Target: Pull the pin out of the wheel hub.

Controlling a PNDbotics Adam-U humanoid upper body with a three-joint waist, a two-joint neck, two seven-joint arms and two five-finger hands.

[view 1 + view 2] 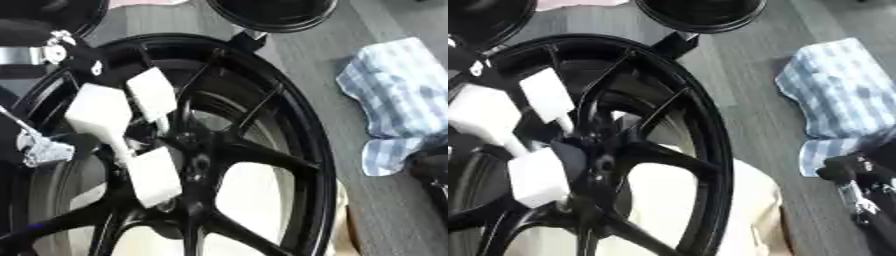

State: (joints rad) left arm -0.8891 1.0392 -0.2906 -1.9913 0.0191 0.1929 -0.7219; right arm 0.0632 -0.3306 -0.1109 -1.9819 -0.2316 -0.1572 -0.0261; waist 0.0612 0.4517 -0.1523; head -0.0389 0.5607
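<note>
A large black spoked wheel (pixel 297 125) fills the left and middle of both views. Its hub (pixel 194 150) lies where the spokes meet. My left hand (pixel 101 112), with black and silver parts, comes in from the upper left and sits against the spokes beside the hub. White blocks lie to the left of the hub. I cannot make out the pin. My right hand (pixel 855 172) shows dark at the right edge, clear of the wheel.
A blue-and-white checked cloth (pixel 398 95) lies crumpled on the grey surface to the right. A black round rim (pixel 702 12) stands at the top, another (pixel 44 15) at the top left. A cream pad (pixel 754 200) lies under the wheel.
</note>
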